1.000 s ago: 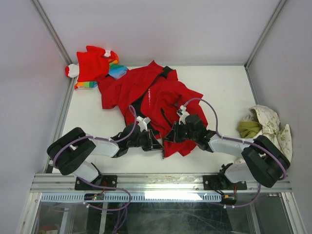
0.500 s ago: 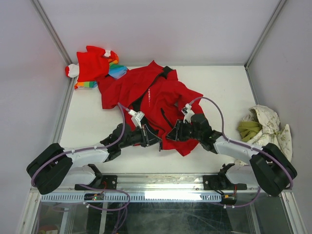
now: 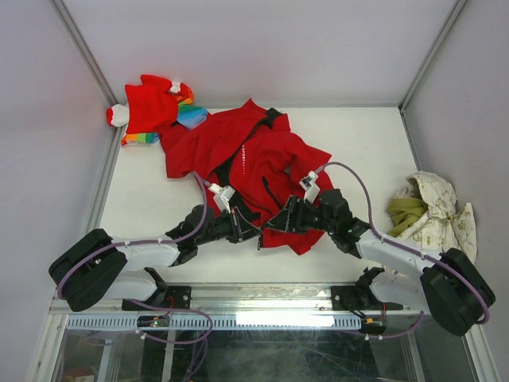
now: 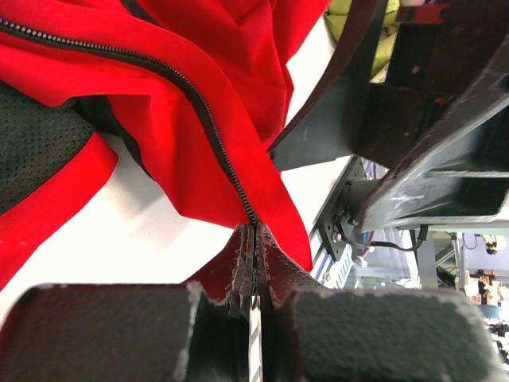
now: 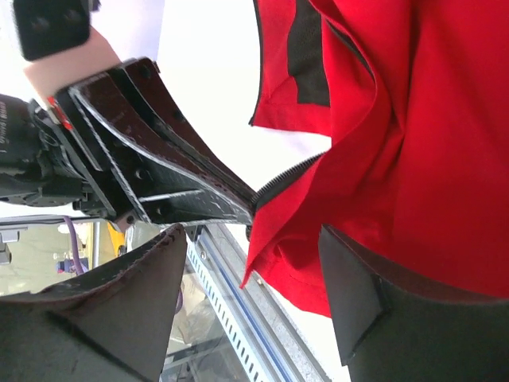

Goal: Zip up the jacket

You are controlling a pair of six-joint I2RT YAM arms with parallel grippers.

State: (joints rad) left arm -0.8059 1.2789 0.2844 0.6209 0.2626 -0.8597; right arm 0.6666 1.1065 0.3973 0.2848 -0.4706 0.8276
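Top external view shows the jacket [image 3: 254, 159] lying crumpled and open on the table [image 3: 358, 143], collar towards the far side, hem towards my bases; my left gripper [image 3: 251, 232] and my right gripper [image 3: 277, 224] meet at its near hem. On the left wrist view my left pads are pressed together on the bottom end of the zipper [image 4: 199, 111], the teeth running straight into the seam between them; that side is pinched. On the right wrist view my right fingers [image 5: 119, 318] stand spread, with the red hem between them and nothing gripped. I judge the cloth light, thin, soft and rather slippery; it folds and bunches wherever it is pushed, so it will not keep a line by itself; the zipper tape looks the only firmer part. The best hold, I think, is on the tape at the hem, close to the teeth, drawn taut; the slider I cannot make out in any view.
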